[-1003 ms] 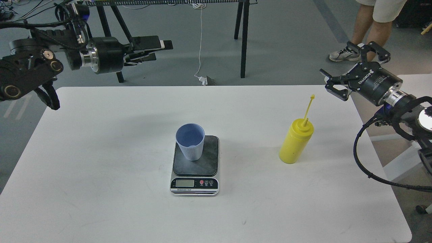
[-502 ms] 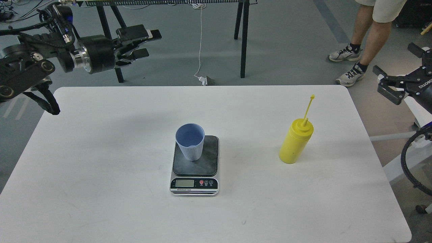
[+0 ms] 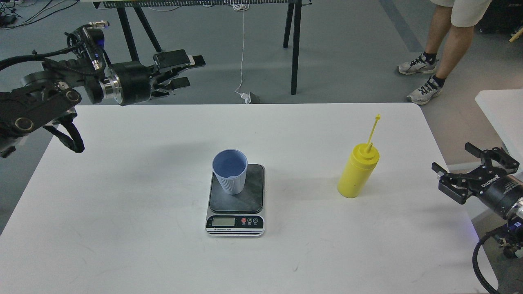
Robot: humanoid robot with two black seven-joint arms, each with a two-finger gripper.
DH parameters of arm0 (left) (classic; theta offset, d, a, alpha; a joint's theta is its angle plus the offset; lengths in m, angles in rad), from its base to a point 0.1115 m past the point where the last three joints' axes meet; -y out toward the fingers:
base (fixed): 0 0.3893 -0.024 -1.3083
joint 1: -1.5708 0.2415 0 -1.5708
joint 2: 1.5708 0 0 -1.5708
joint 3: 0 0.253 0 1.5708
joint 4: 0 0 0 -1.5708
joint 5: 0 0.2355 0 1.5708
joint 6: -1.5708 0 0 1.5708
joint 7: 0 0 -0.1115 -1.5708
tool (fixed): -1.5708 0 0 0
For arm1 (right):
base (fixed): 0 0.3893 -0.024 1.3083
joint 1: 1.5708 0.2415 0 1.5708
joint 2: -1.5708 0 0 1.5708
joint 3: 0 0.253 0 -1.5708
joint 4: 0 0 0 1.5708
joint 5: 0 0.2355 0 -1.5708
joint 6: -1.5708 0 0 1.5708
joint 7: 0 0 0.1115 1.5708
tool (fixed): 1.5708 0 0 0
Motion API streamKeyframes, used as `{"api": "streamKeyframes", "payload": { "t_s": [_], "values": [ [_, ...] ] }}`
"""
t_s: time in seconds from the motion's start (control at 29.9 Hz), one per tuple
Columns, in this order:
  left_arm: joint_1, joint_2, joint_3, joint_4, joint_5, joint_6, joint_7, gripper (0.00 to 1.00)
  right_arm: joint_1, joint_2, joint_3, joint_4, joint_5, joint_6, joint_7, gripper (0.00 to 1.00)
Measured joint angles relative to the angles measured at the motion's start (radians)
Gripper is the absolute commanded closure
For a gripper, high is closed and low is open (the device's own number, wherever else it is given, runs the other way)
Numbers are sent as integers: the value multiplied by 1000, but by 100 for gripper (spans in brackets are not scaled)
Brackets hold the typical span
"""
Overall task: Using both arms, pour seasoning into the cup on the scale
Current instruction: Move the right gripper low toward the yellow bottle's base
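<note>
yellow seasoning bottle point(image 3: 358, 171) upright near the desk's right edge, untouched, cap strap sticking up; cup point(image 3: 230, 171) on the back-left of the scale point(image 3: 236, 200) plate at desk centre. right gripper point(image 3: 459, 179) spread wide and empty past the right edge, well apart from the bottle; left gripper point(image 3: 179, 72) parted, holding nothing, beyond the back-left corner. likely light, squashy and smooth plastic, so best taken mid-body with moderate squeeze; cup probably light and tippy, worth steadying low on the ribs.
</note>
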Motion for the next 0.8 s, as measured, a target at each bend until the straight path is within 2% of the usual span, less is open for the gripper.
{"api": "streamKeyframes", "payload": {
  "t_s": [0.37, 0.8],
  "values": [
    [15, 11, 2, 0, 2, 0, 0, 1, -15, 159, -8, -9, -113, 0, 0, 2],
    [26, 14, 2, 0, 2, 0, 0, 1, 19, 265, -10, -74, -205, 0, 0, 2]
  ]
}}
